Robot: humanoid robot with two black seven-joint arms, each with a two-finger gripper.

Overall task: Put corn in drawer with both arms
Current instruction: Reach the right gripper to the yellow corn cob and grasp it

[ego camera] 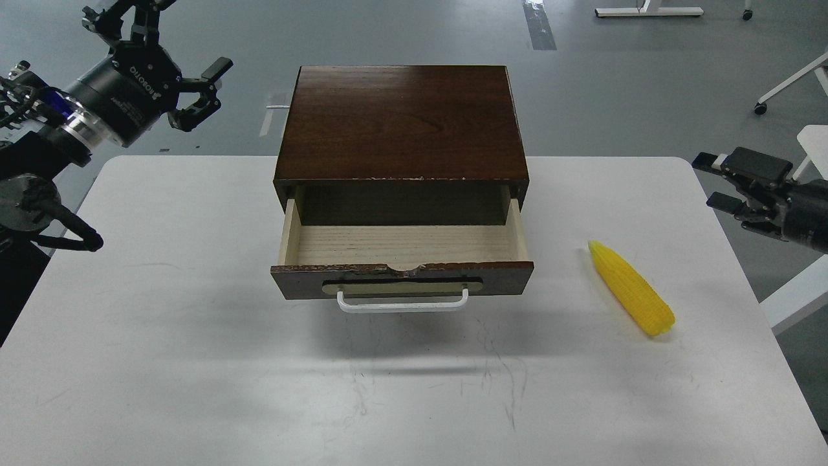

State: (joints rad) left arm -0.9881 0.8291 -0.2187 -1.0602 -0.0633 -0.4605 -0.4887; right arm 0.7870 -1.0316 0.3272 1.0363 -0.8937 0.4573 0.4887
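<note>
The corn [631, 288], a bright yellow cob, lies on the white table to the right of the drawer, its point toward the back left. The drawer [404, 244] of the dark brown wooden box [401, 123] stands pulled out and its pale inside is empty. Its white bar handle [402, 304] faces me. My left gripper [171, 58] is raised at the upper left, off the table's back left corner, fingers spread open and empty. My right gripper [718, 181] comes in at the right edge, above and right of the corn, fingers apart and empty.
The white table [194, 362] carries only the box and the corn. Grey floor lies beyond it, with white furniture legs [786, 84] at the back right and a white frame [799, 291] by the table's right edge.
</note>
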